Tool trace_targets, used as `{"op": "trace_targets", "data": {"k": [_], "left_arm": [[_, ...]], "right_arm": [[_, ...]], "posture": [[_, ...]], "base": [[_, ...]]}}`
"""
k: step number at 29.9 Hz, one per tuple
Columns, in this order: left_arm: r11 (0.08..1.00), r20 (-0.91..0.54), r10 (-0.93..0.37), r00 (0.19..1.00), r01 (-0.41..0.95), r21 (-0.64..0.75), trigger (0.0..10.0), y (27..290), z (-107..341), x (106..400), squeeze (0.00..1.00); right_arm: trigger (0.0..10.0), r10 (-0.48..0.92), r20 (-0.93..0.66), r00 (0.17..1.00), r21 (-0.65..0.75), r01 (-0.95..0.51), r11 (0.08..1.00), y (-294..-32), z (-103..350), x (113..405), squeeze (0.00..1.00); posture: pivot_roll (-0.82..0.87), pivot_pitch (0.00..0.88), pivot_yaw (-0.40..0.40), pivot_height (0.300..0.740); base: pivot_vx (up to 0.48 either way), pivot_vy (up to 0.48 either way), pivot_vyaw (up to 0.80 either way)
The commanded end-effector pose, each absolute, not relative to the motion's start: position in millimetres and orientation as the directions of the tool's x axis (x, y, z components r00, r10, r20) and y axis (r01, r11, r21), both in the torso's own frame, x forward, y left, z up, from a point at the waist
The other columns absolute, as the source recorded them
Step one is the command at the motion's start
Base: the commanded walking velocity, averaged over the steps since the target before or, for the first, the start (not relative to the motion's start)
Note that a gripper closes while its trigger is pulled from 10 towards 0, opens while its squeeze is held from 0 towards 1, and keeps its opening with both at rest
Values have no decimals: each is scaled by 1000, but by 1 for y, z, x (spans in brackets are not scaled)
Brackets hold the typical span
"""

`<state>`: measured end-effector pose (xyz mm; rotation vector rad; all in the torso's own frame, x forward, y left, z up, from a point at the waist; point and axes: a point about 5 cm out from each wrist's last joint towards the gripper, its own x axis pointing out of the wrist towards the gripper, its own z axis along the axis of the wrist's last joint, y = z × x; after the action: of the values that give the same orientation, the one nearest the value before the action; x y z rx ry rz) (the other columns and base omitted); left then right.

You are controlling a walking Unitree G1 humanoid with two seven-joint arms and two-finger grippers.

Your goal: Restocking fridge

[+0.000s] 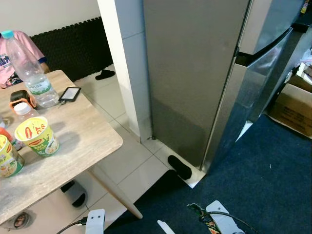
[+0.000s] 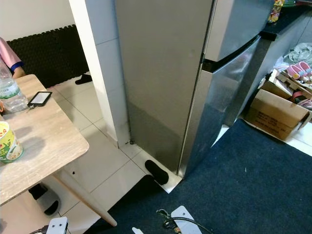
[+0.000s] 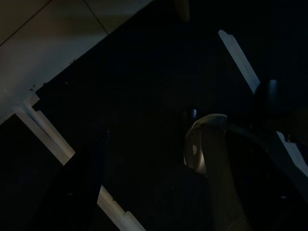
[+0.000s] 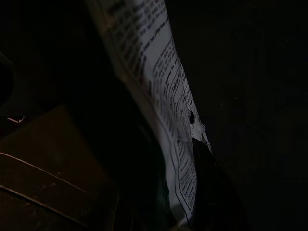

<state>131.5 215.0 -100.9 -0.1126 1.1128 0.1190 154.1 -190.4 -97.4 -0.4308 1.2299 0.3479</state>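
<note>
Standing at about one o'clock, the fridge (image 1: 204,73) has both doors closed, its bare grey side facing the robot. Goods for it wait on the table (image 1: 73,146) at nine o'clock: one water bottle (image 1: 30,68), two yellow noodle cups (image 1: 38,135) and a small white-capped bottle (image 1: 24,111), plus one phone (image 1: 69,93).

In the right wrist view the right gripper's fingers seem pinched on one bent white sheet with printed text, though the shade hides most of it. In the left wrist view the left gripper (image 3: 159,159) hangs low over the dark carpet (image 1: 263,185), and I cannot tell whether its jaws are spread.

Risks, as I judge them: one black slipper (image 1: 179,166) lies at the fridge's foot, with two more under the table, and cables trail at six o'clock, so a step could trip. Pulling a door one-handed could also shake the sheet loose.
</note>
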Motion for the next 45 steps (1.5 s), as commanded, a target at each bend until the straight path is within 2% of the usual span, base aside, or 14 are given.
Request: {"op": "trace_targets", "data": {"k": [1,5,17,45], "left_arm": [[988,-904,28,426,-147,-39,10000,208,-102,131,0],[988,-904,22,428,-146,-45,10000,204,-103,132,0],[985,-914,31,404,-166,-40,10000,213,-106,117,0],[988,-918,30,395,-153,-33,10000,208,-107,115,0]], "right_arm": [[10000,31,-944,329,-141,-487,862,-189,-94,162,0],[10000,27,-944,330,-146,-489,860,-190,-94,163,0],[10000,18,-947,320,-152,-497,854,-193,-96,158,0],[10000,10,-949,317,-157,-497,854,-196,-96,155,0]], "posture": [[10,0,24,740],[9,0,20,740],[10,0,17,740],[5,0,27,740]], "base": [[0,0,0],[0,0,0],[0,0,0],[0,0,0]]}}
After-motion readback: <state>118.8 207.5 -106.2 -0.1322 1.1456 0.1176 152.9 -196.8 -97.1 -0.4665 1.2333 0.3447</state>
